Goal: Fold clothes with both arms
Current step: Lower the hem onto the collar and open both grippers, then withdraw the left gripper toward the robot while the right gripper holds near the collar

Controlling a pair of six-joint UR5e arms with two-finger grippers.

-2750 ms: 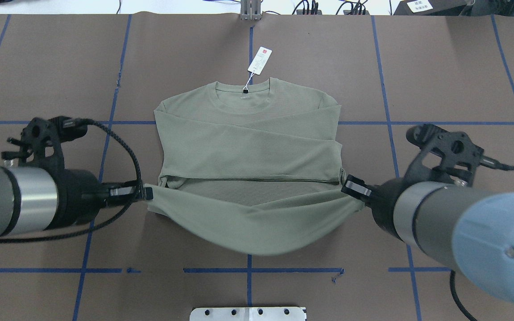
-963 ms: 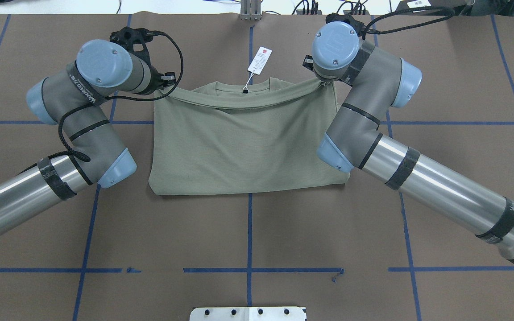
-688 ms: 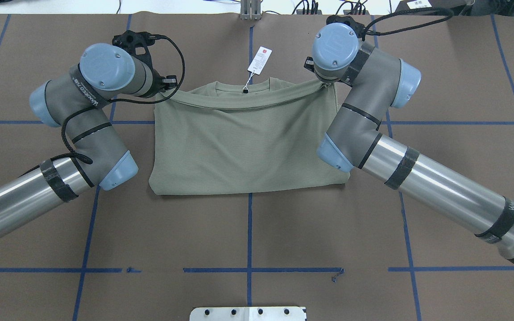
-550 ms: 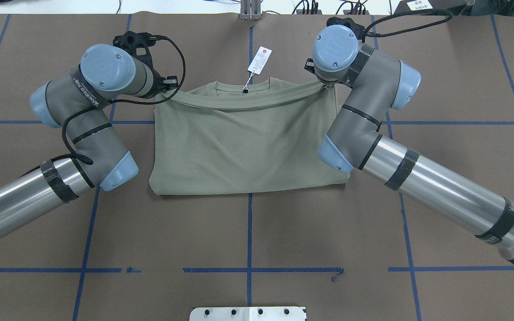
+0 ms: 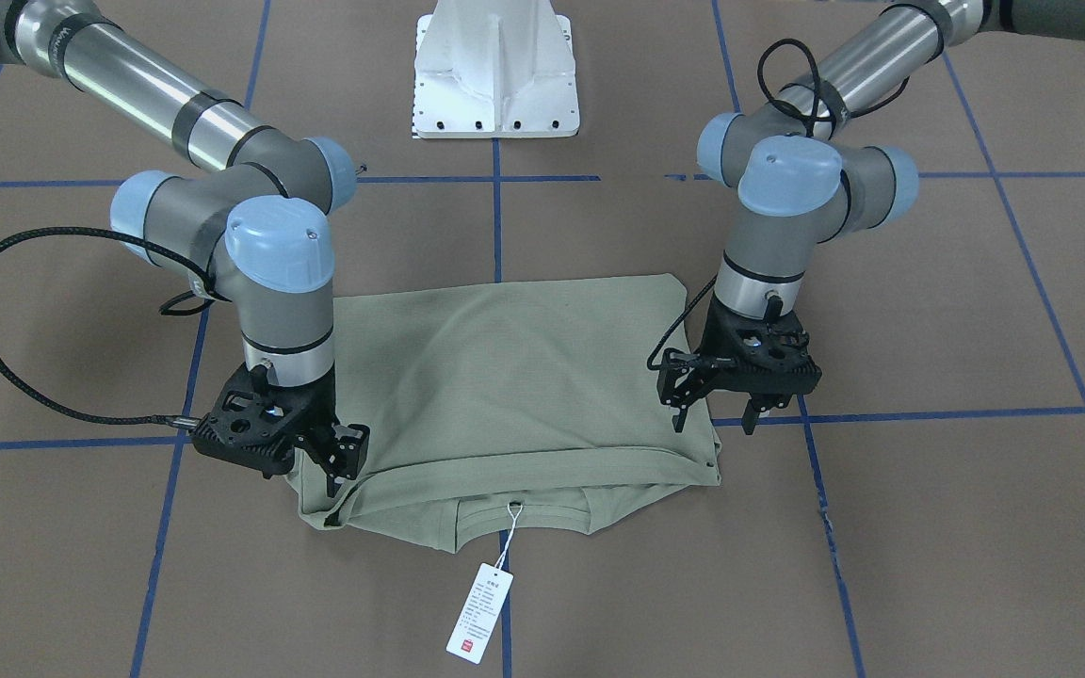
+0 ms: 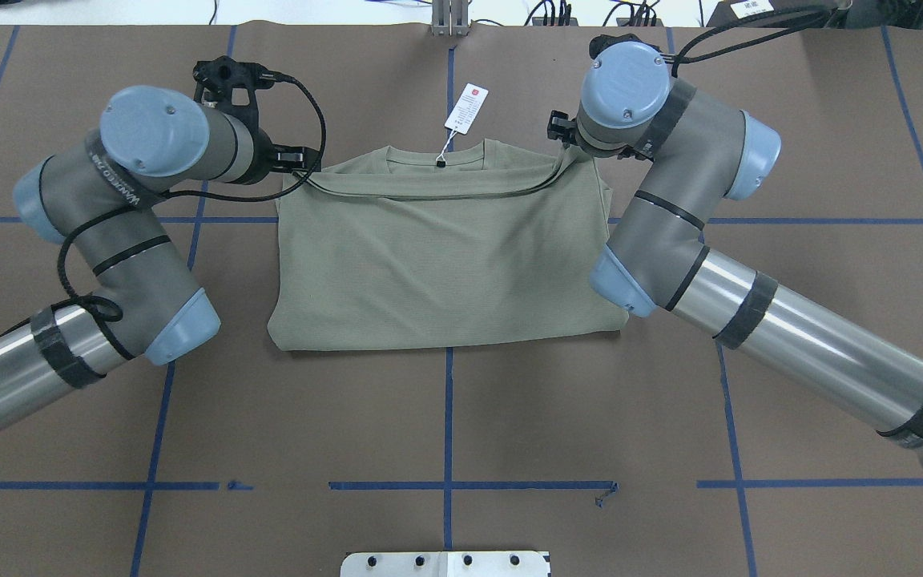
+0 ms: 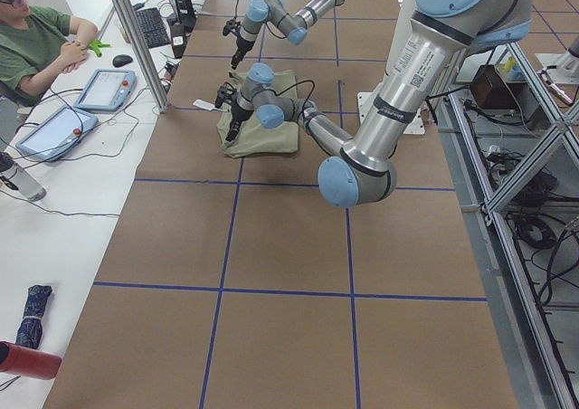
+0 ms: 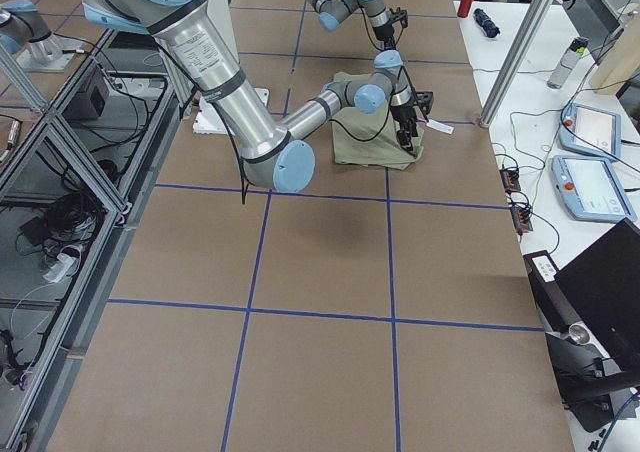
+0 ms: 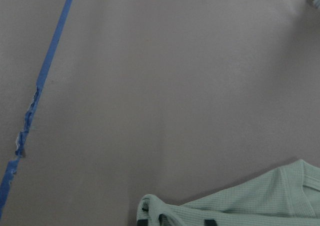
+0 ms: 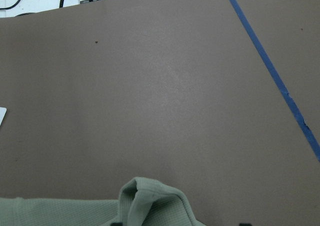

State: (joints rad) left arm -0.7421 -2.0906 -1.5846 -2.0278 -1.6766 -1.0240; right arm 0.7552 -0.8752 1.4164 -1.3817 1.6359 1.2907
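The sage-green shirt (image 6: pixel 445 256) lies folded in half on the brown table, its hem brought up to just below the neck. Its white hang tag (image 6: pixel 466 108) lies beyond the collar. In the front view the shirt (image 5: pixel 514 377) lies flat between both arms. My left gripper (image 6: pixel 289 160) stands at the folded hem's left corner, with its fingers spread in the front view (image 5: pixel 717 414). My right gripper (image 6: pixel 562 136) stands at the right corner (image 5: pixel 340 461). Both wrist views show a bunched shirt corner (image 9: pixel 150 208) (image 10: pixel 150 198) between fingertips that are apart. Both grippers look open.
The white base pedestal (image 5: pixel 495 66) is at the robot's side of the table. A metal post (image 6: pixel 449 20) stands at the far edge. Blue tape lines (image 6: pixel 447 417) cross the table. A person (image 7: pixel 36 38) and tablets (image 8: pixel 595 187) are at side tables.
The hem was carried from the near side over to the shoulders. Since 0.6 s ago both arms have drawn outward, and the taut hem has slackened and lies on the shirt.
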